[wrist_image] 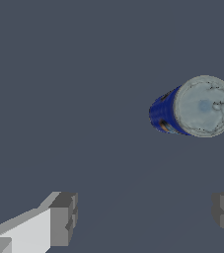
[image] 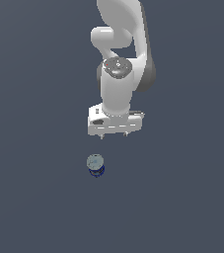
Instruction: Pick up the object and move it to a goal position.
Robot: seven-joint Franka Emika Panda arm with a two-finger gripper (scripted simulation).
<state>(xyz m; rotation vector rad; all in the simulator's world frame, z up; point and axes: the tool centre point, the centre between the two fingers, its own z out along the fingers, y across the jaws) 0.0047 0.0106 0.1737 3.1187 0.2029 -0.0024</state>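
- On the flat dark grey floor (image: 39, 207), the object (image: 95, 165) stands upright: a small round can with a pale grey-green top and a dark blue body, well narrower than the gripper (image: 113, 135).
- Seen from the exterior view, the can sits below the white gripper and slightly toward that view's left, apart from it, with nothing touching it.
- The wrist view shows the 2 fingertips (wrist_image: 64, 217) spread wide with bare floor between them, so the gripper is released and holds nothing; the can (wrist_image: 195, 107) lies outside that gap.
- The step in hand looks like the approach, with the grasp not yet begun.
- To do it well, I would centre the gap over the can's top first, then descend straight.
- Keeping the jaws wide until both pads flank the blue body should avoid tipping the can.
- No goal marker shows in either view.
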